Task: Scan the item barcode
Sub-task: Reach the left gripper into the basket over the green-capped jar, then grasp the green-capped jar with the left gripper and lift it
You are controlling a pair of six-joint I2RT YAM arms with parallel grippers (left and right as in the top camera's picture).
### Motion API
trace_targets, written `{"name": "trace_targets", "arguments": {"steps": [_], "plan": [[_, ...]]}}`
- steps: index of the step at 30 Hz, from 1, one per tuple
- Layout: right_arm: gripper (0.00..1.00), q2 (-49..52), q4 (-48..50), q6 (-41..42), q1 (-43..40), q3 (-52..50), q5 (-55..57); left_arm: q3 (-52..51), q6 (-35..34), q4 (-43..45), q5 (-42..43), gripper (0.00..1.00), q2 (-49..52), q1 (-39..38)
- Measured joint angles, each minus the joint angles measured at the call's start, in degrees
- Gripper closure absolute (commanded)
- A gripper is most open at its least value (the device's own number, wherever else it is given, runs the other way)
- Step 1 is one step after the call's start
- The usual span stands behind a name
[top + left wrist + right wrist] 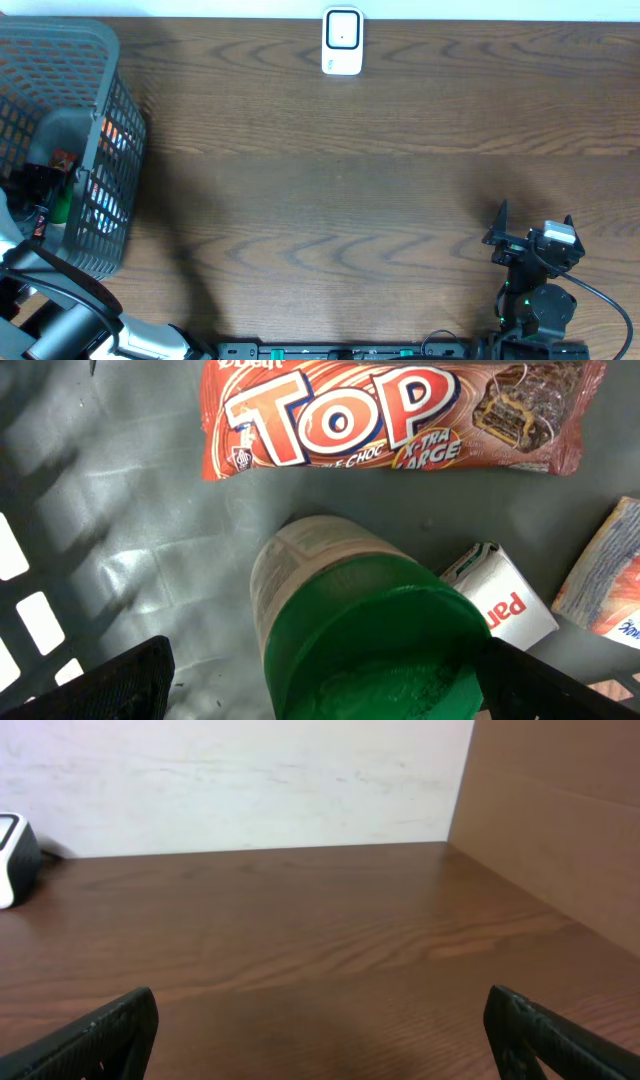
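My left gripper is down inside the grey basket at the table's left end, and it is open. Between its two dark fingers stands a pale jar with a green lid. The right finger is at the lid's edge, and the left finger is well apart from it. From overhead the left gripper shows inside the basket next to a green patch. The white scanner stands at the far middle edge. My right gripper is open and empty at the front right, low over the wood.
On the basket floor lie a red TOP chocolate bar, a white box with red lettering and a striped packet. The scanner sits at the left edge of the right wrist view. A brown panel rises on the right.
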Motion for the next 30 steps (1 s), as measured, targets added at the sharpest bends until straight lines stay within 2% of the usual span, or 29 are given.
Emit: {"name": "trace_targets", "arguments": {"steps": [15, 30], "plan": [[0.01, 0.00, 0.00, 0.00, 0.00, 0.02, -0.02, -0.09, 0.00, -0.44, -0.07, 0.03, -5.75, 0.00], [0.01, 0.00, 0.00, 0.00, 0.00, 0.02, 0.00, 0.07, -0.02, 1.38, 1.29, 0.03, 0.63, -0.15]]}}
